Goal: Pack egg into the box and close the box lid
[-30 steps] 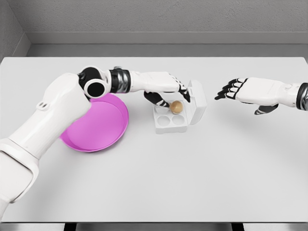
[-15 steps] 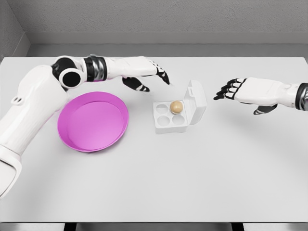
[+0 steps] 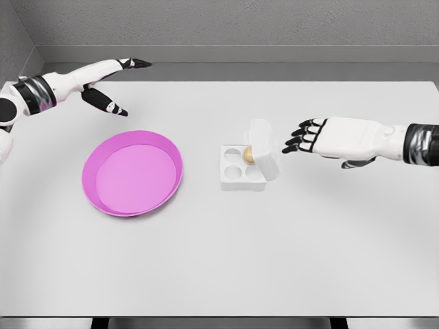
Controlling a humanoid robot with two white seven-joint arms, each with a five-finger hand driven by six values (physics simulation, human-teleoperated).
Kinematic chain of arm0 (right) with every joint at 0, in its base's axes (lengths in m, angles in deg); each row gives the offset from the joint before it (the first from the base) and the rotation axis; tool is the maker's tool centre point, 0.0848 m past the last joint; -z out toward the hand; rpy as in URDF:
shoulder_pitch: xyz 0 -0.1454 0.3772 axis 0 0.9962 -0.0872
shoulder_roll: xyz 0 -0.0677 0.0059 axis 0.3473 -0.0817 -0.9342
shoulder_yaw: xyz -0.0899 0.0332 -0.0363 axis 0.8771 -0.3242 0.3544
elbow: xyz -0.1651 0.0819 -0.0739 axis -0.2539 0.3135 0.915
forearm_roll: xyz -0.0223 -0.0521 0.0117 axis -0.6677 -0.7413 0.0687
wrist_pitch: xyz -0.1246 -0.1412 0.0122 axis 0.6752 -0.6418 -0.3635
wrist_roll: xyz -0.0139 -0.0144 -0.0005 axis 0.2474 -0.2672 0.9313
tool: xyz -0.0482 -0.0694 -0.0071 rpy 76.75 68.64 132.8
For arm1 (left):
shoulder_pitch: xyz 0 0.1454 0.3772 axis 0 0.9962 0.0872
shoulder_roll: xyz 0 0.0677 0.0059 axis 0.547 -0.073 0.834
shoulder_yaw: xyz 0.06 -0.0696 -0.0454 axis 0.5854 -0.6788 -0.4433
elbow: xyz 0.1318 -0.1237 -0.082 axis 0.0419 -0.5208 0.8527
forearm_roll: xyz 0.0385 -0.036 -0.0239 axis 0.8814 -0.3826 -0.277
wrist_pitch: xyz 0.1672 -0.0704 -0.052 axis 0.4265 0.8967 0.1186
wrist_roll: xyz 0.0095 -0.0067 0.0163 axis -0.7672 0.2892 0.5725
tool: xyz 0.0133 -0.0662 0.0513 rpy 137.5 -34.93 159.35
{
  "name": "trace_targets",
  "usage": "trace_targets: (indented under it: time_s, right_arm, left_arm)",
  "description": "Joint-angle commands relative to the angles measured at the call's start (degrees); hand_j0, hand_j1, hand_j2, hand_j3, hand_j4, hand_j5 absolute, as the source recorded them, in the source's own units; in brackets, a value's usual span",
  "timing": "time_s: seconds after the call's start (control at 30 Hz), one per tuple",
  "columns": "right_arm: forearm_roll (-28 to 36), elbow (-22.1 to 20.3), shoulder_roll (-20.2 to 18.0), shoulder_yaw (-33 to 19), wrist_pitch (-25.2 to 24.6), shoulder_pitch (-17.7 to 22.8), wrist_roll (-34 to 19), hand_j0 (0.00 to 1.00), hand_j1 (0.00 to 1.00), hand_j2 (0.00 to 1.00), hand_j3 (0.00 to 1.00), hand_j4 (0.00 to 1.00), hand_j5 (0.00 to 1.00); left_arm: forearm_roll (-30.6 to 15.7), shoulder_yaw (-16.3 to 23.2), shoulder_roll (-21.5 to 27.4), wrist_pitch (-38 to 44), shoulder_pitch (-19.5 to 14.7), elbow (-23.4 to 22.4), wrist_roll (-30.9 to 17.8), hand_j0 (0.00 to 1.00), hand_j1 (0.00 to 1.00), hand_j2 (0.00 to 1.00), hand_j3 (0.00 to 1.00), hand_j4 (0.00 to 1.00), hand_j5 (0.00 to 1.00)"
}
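From the head view, the egg (image 3: 250,155) sits in a back cup of the box (image 3: 242,175), just past the tips of the right hand (image 3: 328,138), whose fingers (image 3: 300,137) are spread apart and hold nothing. They point at the half-raised lid (image 3: 263,147), likely to push it shut. The left hand (image 3: 103,81) hangs far off beyond the pink plate (image 3: 132,173) on the tabletop (image 3: 274,253), fingers apart, out of the way.

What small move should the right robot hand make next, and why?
Probably keep pushing the box lid leftward and down over the box. The egg already sits in a back cell, the lid stands only partly tipped over it, and the open right robot hand is just beside the lid. The left robot hand is far off.
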Motion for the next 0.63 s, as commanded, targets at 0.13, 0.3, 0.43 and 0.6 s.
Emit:
trace_targets:
  time_s: [0.13,0.3,0.43,0.6]
  right_arm:
    - [1.3,-4.0,0.3,-0.2,-0.1,-0.1,0.0,1.00,1.00,1.00,1.00,1.00,1.00]
    - [4.6,-5.0,1.9,0.1,-0.1,-1.3,0.0,1.00,1.00,1.00,1.00,1.00,1.00]
    - [5.5,-0.8,1.5,-5.9,-0.1,-2.0,0.0,1.00,1.00,1.00,1.00,1.00,1.00]
    - [6.2,4.6,1.5,-6.2,-0.1,-1.8,0.0,1.00,1.00,1.00,1.00,1.00,1.00]
  left_arm:
    - [-0.8,-0.8,0.2,0.1,0.0,-3.3,0.1,1.00,1.00,1.00,1.00,1.00,1.00]
    - [-0.9,-0.8,0.2,0.1,0.0,-3.4,0.1,1.00,1.00,1.00,1.00,1.00,1.00]
    - [-0.9,-0.8,0.2,0.1,0.2,-3.4,0.1,1.00,1.00,1.00,1.00,1.00,1.00]
    - [-0.9,-0.8,0.2,0.1,0.2,-3.4,0.1,1.00,1.00,1.00,1.00,1.00,1.00]
